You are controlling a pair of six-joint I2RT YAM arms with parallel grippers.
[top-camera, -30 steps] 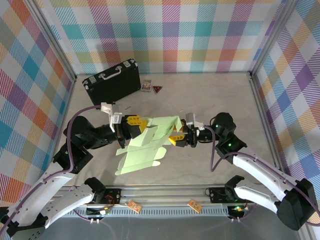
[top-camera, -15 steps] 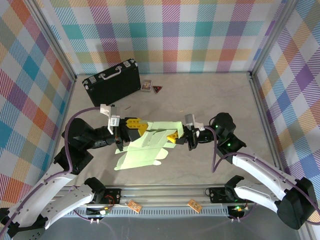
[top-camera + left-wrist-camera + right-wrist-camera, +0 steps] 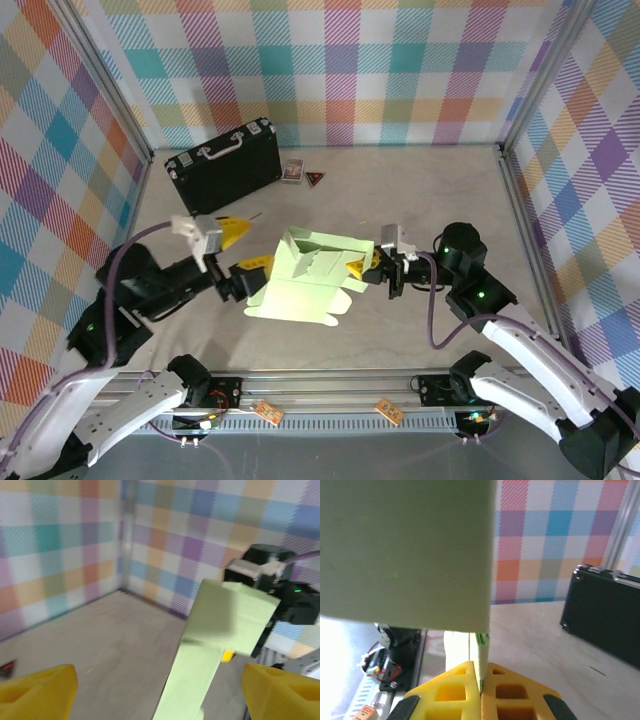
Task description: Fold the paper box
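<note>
The pale green paper box (image 3: 305, 275) is part-folded, one end raised into a boxy shape and flat flaps sticking out in mid-air toward the front. My right gripper (image 3: 366, 268) is shut on its right edge; in the right wrist view the yellow fingers (image 3: 452, 692) pinch a thin edge of the paper box (image 3: 405, 550). My left gripper (image 3: 243, 248) stands open just left of the sheet, touching nothing. In the left wrist view my left gripper (image 3: 160, 680) has its yellow fingertips (image 3: 40, 690) spread wide, and the paper box (image 3: 227, 617) lies ahead of them, blurred.
A black briefcase (image 3: 222, 160) lies at the back left, seen also as the black briefcase (image 3: 605, 612) in the right wrist view. Two small cards (image 3: 292, 170) sit beside it. Plaid walls close three sides; a metal rail (image 3: 320, 385) runs along the front.
My left gripper has opened and drawn back to the left, off the paper. The box has shifted right and settled lower, held by the right gripper alone.
</note>
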